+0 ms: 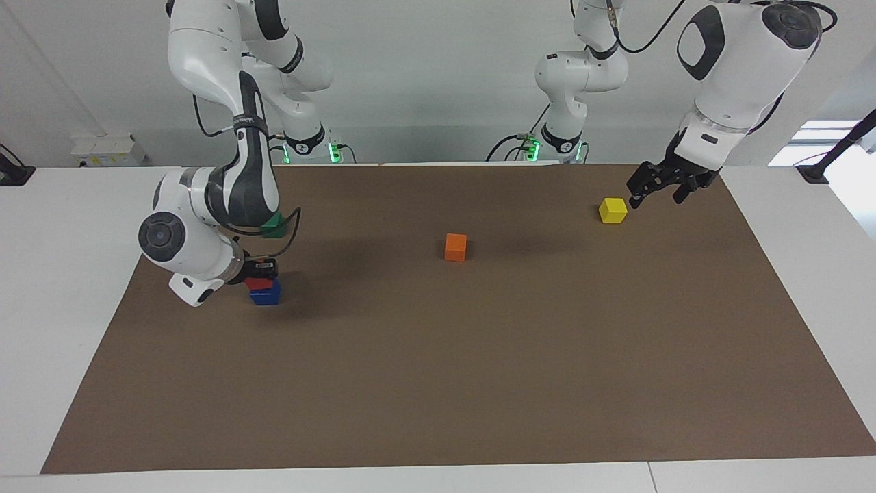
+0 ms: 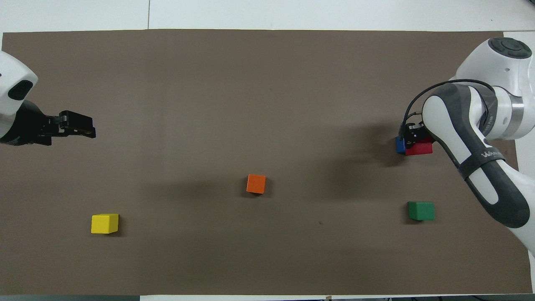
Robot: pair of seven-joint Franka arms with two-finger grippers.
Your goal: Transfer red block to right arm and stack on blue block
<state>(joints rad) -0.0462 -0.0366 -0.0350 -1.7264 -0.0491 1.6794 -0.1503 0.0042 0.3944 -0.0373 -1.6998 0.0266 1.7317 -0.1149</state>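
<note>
Facing view, in order. The right arm (image 1: 226, 198) bends low at its own end of the mat (image 1: 438, 383). Its right gripper (image 1: 261, 271) is clamped on the red block (image 1: 258, 282), which sits on the blue block (image 1: 265, 295). A green block (image 1: 274, 226) lies nearer the robots, partly hidden by the arm. An orange block (image 1: 456, 247) sits mid-mat. The left gripper (image 1: 655, 188), fingers spread and empty, hangs high above the table, well away from a yellow block (image 1: 613, 210).
</note>
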